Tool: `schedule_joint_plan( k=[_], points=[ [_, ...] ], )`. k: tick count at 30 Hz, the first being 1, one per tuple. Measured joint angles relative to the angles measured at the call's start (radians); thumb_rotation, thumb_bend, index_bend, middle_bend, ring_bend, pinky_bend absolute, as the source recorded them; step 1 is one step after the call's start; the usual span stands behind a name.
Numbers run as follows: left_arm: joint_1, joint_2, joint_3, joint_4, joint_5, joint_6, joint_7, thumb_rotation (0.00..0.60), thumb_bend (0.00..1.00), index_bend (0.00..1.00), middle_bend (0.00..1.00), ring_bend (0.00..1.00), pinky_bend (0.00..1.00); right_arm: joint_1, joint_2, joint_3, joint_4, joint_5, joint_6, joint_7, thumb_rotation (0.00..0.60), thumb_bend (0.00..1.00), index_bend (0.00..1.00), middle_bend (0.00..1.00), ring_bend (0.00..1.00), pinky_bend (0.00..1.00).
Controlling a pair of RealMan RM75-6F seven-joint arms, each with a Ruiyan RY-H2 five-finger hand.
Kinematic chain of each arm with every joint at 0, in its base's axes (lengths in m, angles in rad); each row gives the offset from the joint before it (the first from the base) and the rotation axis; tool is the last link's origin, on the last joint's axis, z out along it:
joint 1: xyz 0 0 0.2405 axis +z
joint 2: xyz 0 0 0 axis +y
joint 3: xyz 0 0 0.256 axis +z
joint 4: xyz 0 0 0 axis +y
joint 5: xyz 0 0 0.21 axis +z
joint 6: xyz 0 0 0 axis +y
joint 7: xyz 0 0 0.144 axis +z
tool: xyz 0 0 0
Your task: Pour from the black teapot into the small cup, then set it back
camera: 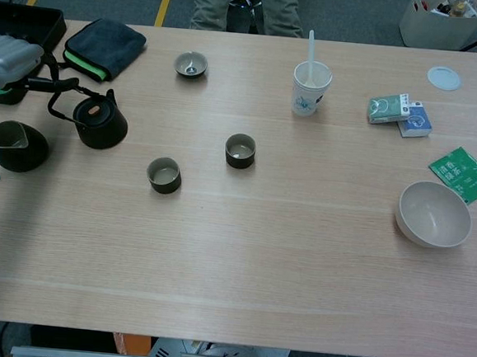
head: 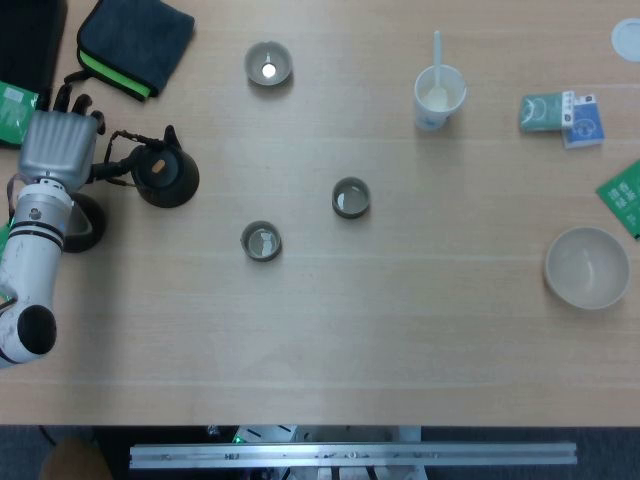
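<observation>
At the left end of the table (head: 400,330), the black teapot (head: 165,176) is seen standing upright on the wood, its lid on and its wire handle raised toward the left hand (head: 57,148). The hand is held just beside the pot at the handle's side; its dark fingers (camera: 43,84) are reached toward the handle, but whether the handle is touched or gripped cannot be told from either view. The right hand is shown in neither view.

Just left of the teapot and under the left forearm, a dark pitcher (camera: 15,145) is set, and its pale green inside appears bare. Three small cups are spread across the middle of the table, well apart from one another. In the small cup nearest the teapot (head: 261,241) a pale, glinting content is seen; the same is seen in the small cup at the centre (head: 350,198). The far cup (head: 268,64) is shallower and carries a bright spot at its bottom, though what this is cannot be told.

Farther right, a white paper cup (head: 439,97) is stood with a white spoon upright in it. Near the right edge a cream bowl (head: 587,267) is set, with nothing seen inside. A dark folded pouch (head: 137,38) with a green edge is laid behind the teapot.
</observation>
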Motion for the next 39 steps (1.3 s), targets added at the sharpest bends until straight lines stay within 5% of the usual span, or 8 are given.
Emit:
schedule_joint_plan(
  k=[17,39],
  points=[
    [-0.023,-0.038,0.0,0.01,-0.002,-0.027,-0.032,0.0,0.19,0.33,0.16,0.03,0.07,-0.006,0.005,-0.001,-0.01,0.005,0.004,-0.008,0.6,0.12,0.31,0.29,0.2,0.25],
    [-0.055,-0.021,-0.008,-0.128,0.075,-0.052,-0.118,0.0,0.19,0.33,0.17,0.03,0.07,-0.021,0.002,-0.002,0.01,0.007,0.017,0.015,0.6,0.12,0.31,0.29,0.2,0.25]
  ],
)
